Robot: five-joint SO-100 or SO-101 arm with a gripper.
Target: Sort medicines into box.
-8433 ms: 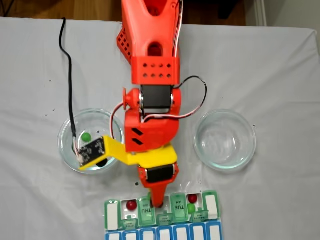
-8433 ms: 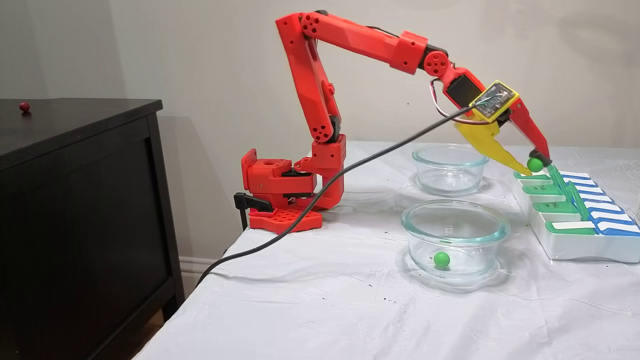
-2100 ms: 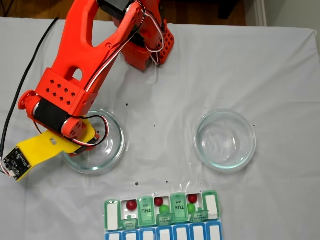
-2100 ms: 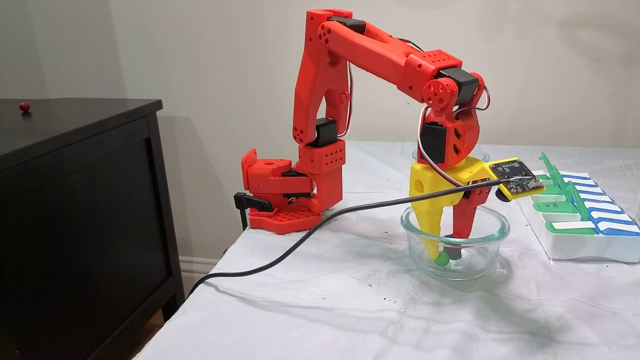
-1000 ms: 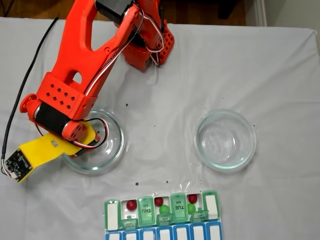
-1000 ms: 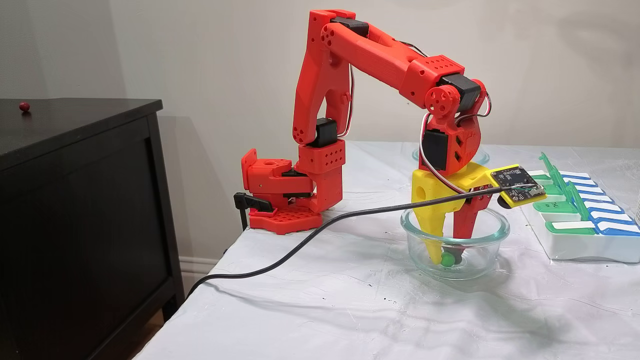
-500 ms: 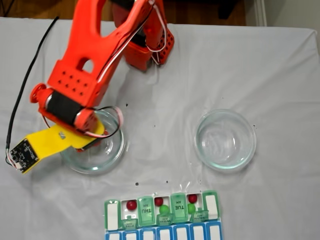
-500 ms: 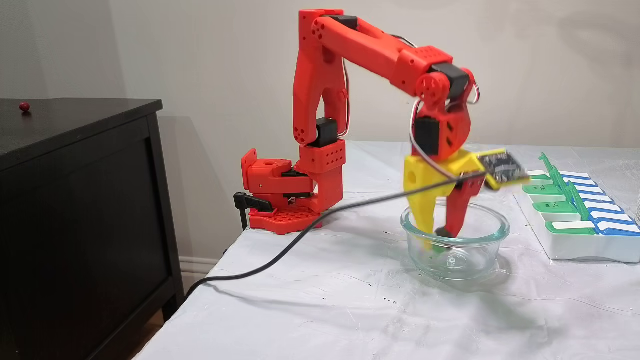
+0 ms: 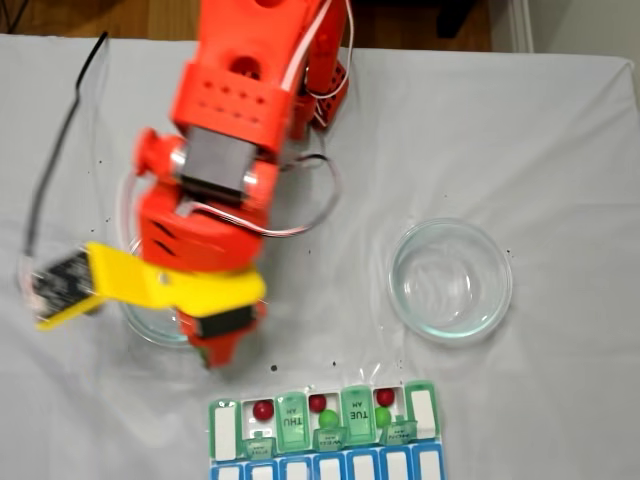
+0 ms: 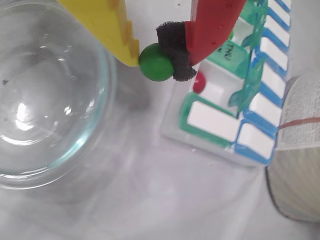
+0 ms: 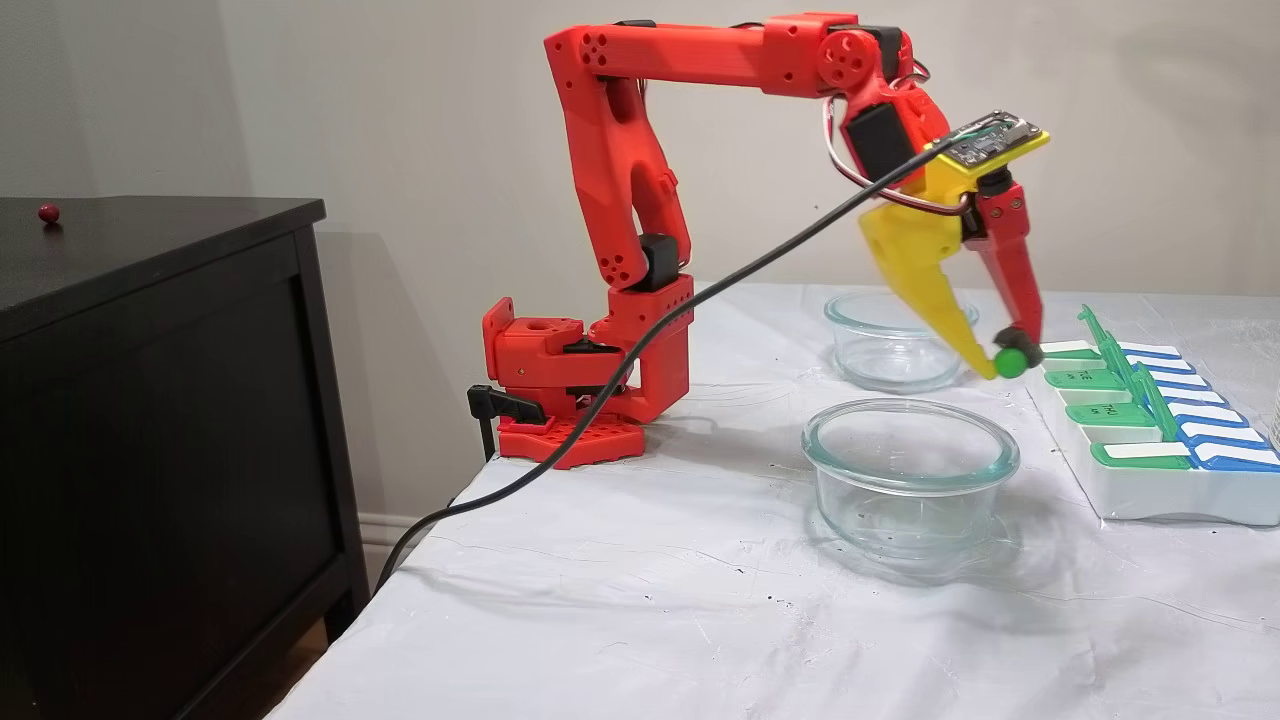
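In the wrist view, the glass dish (image 10: 45,90) fills the left, the gripper (image 10: 156,57) at top centre pinches a green pill (image 10: 156,62) between its jaws, and the box (image 10: 235,100), its goal, lies just right, one red pill (image 10: 200,84) in an open cell.

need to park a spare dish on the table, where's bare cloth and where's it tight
Bare cloth lies between the two glass bowls, and right of the right-hand bowl to the table edge in the top-down fixed view. It is crowded by the pill organizer, where the gripper carries a green pill.
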